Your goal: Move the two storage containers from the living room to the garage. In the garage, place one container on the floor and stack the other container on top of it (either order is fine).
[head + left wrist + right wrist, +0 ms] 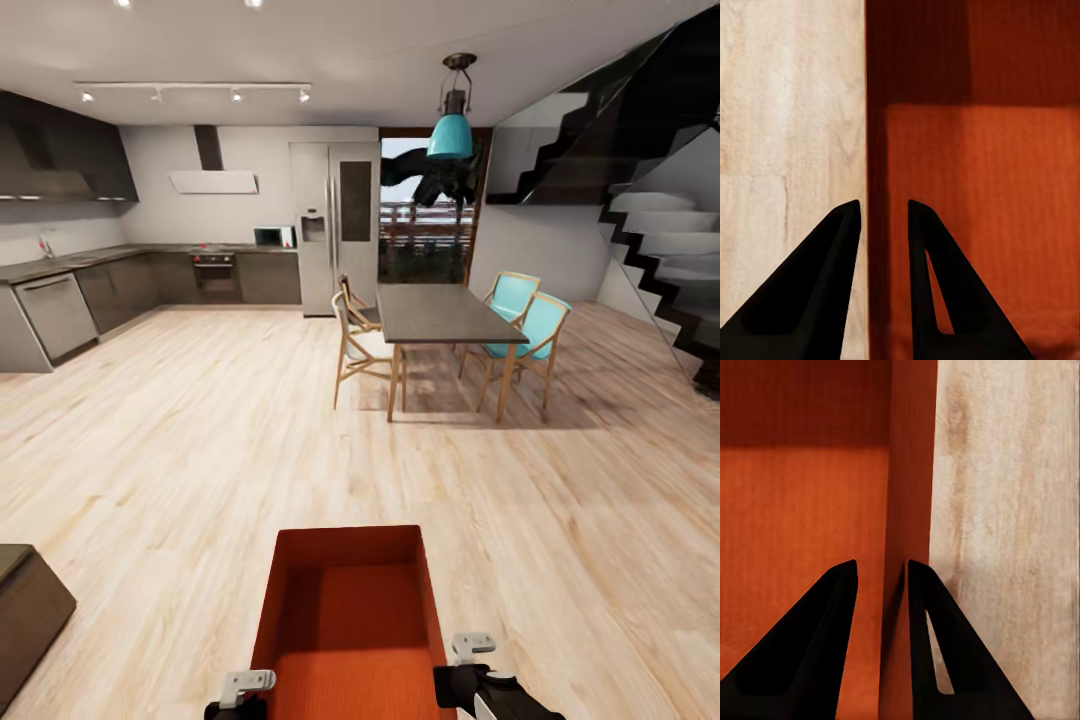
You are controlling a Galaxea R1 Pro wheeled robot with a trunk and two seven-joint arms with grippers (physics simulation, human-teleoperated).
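The bin [348, 620] is held between both grippers: the left gripper [883, 225] is clamped on one side wall, the right gripper [882, 585] on the opposite wall. A thin wall may slip if either grip loosens. Wood floor [200, 430] lies below; a kitchen and table [445, 312] stand ahead.

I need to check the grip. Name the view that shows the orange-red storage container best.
The head view: the storage container shows with its rim, far wall and bottom, held between both grippers. Each wrist view gives a close side wall between black fingers, plus some bottom.
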